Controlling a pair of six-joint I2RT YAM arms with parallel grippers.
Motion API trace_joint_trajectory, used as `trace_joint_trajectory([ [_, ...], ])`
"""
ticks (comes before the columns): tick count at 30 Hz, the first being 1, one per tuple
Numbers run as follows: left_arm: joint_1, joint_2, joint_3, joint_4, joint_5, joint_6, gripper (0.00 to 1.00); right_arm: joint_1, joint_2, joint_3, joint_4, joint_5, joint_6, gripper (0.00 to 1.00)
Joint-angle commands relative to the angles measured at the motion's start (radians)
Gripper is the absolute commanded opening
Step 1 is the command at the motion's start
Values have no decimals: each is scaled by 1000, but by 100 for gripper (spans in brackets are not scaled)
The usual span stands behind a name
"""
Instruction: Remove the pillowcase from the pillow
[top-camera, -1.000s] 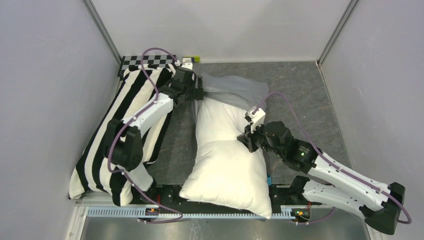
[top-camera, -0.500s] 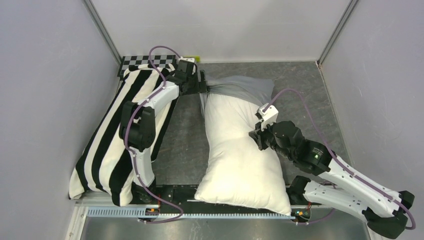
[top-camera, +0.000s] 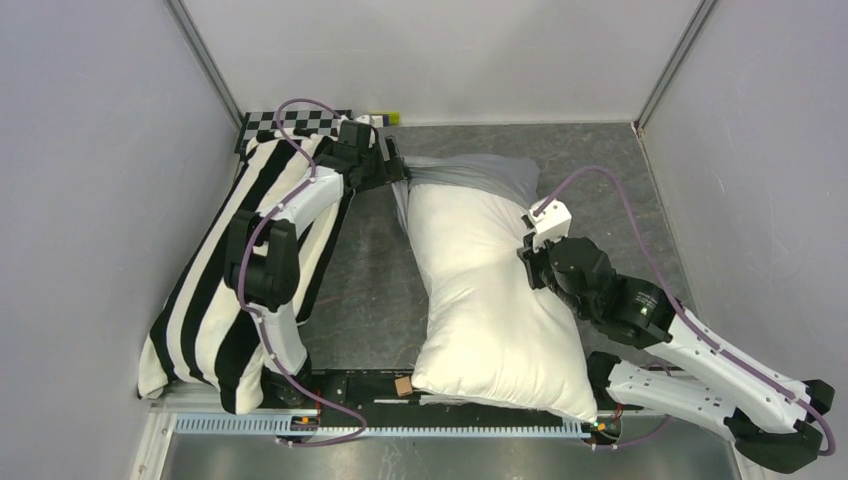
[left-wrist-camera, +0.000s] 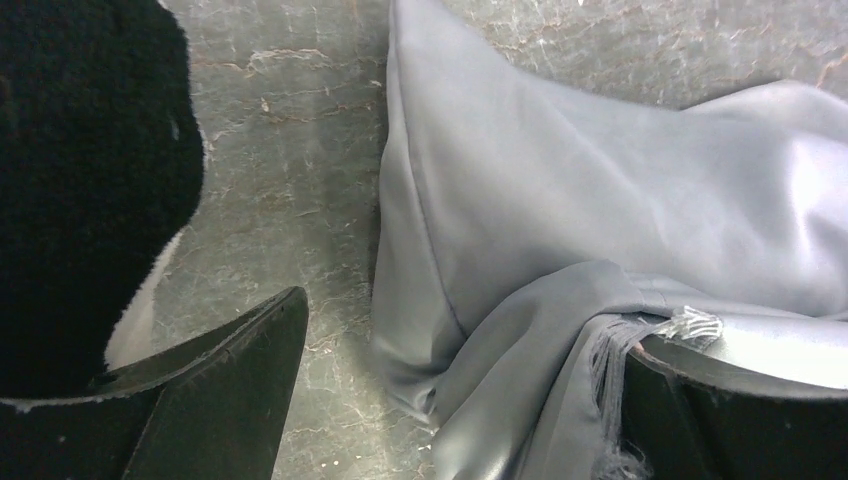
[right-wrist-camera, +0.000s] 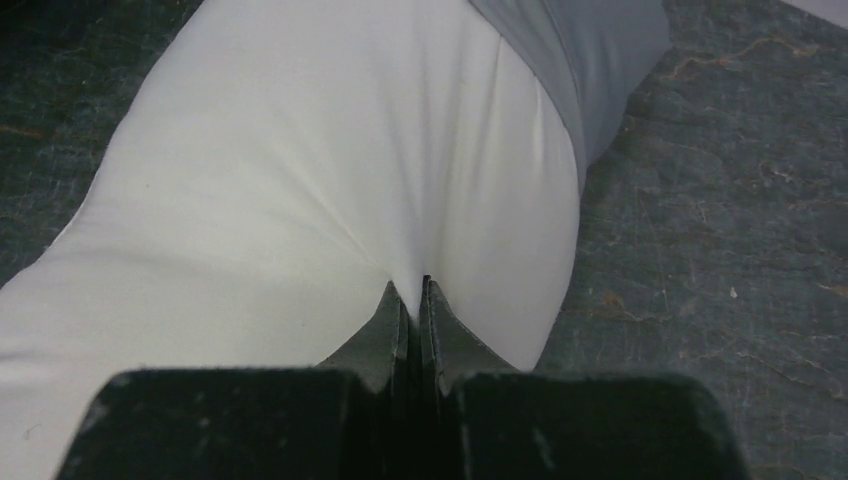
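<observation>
Pillowcase (top-camera: 468, 172), plain light blue-grey wrinkly fabric, is bunched over only the far end of the pillow (top-camera: 490, 300), a big plump plain white rectangle lying lengthwise on the mottled grey table (top-camera: 600, 140), its near end at the arm bases. Left gripper (top-camera: 398, 176) sits at the case's far-left corner; right gripper (top-camera: 528, 258) is on the pillow's right edge, about mid-length. Long black-and-white striped pillow (top-camera: 225, 290) lies along the left wall under the left arm, with a black-and-white checkerboard (top-camera: 262, 122) at its far end. Left wrist: left gripper (left-wrist-camera: 465, 330) has its fingers spread wide, one finger (left-wrist-camera: 225, 400) over bare table, the other (left-wrist-camera: 740, 410) under a frayed fold of pillowcase (left-wrist-camera: 600, 190) draped over it; probably hooked rather than pinched, hard to be sure. Striped pillow's black pile (left-wrist-camera: 90, 180) at left. Right wrist: right gripper (right-wrist-camera: 415, 290) is clamped tight on a pinch of white pillow (right-wrist-camera: 300, 180), creases running to the tips; pillowcase (right-wrist-camera: 590, 60) covers the far end, table (right-wrist-camera: 720, 250) at right.
</observation>
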Motion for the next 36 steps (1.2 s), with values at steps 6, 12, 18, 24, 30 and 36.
trace_joint_trajectory([
  [6,134,-22,-24,108,-160,-97,94,-4,-67,189,4,273,-70,0],
  [12,78,-96,-68,126,-121,-50,90,-4,-53,147,51,209,-75,0],
  [18,-54,-341,-248,124,-119,-26,96,-4,-7,71,176,136,-46,0],
  [24,-100,-598,-536,141,-116,-67,100,-4,22,91,330,83,2,0],
  [30,-121,-804,-712,108,-59,-131,100,-5,62,134,382,94,0,0],
  [36,-190,-918,-882,271,-53,-235,100,-6,51,194,418,82,20,0],
])
